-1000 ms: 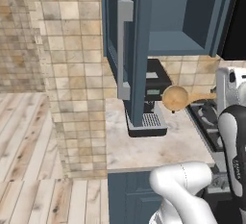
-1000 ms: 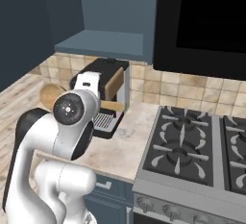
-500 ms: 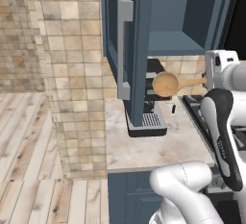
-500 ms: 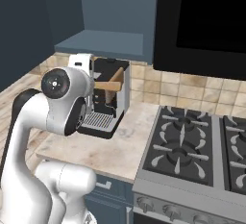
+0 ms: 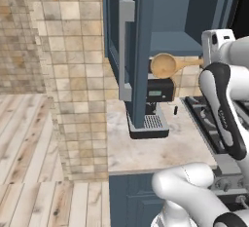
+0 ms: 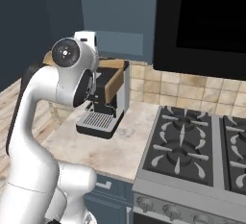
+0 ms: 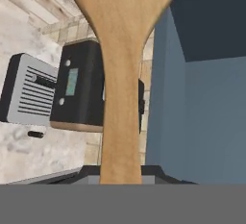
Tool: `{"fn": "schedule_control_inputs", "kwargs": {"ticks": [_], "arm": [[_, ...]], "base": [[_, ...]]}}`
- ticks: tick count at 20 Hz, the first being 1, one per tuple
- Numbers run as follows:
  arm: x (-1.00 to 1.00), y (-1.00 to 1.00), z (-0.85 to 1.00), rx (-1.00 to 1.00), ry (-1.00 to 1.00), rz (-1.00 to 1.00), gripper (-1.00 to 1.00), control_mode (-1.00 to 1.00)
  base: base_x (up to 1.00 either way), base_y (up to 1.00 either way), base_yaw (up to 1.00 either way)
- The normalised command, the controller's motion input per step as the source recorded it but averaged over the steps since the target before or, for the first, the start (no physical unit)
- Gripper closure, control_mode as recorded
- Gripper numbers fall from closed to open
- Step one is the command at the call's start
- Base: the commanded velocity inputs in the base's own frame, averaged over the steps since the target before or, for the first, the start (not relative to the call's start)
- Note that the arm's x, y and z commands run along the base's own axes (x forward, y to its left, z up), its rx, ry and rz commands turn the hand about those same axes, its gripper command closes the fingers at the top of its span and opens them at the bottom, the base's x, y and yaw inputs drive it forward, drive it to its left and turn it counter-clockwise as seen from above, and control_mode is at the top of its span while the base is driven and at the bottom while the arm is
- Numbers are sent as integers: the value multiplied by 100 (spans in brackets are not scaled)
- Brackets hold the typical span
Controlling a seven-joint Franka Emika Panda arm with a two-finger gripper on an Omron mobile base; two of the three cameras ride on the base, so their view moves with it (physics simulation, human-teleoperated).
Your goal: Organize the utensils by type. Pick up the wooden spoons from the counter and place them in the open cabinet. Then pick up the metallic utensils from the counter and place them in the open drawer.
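The two-finger gripper (image 7: pixel 120 172) is clamped narrowly on the thin handle of a light-brown wooden spoon (image 5: pixel 170 65), whose oval bowl juts straight out ahead of the jaws, beside the dark blue wall cabinet (image 5: pixel 187 14), above the black coffee machine (image 5: pixel 158 92)

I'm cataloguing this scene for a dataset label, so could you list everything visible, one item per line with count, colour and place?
wooden spoon: one, light brown, held in the air in front of the open cabinet, bowl pointing away from the gripper.
cabinet: one, dark blue, on the wall above the counter, door swung open with a grey bar handle.
coffee machine: one, black and silver, on the counter below the cabinet.
counter: one, beige marbled, over dark blue base cabinets.
stove: one, dark grates on grey, right of the counter.
gripper: one, dark fingers, shut on the spoon's handle.
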Motion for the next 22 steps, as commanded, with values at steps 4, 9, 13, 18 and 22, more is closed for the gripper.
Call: {"fn": "schedule_control_inputs", "kwargs": {"ticks": [4, 9, 13, 18, 22], "arm": [[53, 7, 12, -2, -8, 3, 100, -100], [45, 9, 5, -3, -15, 3, 100, -100], [45, 13, 17, 0, -19, 4, 100, -100], [53, 5, 30, 0, -7, 5, 100, -100], [46, 1, 42, 0, 7, 11, 100, -100]], "base": [[0, 0, 0], [0, 0, 0], [0, 0, 0], [0, 0, 0], [0, 0, 0]]}}
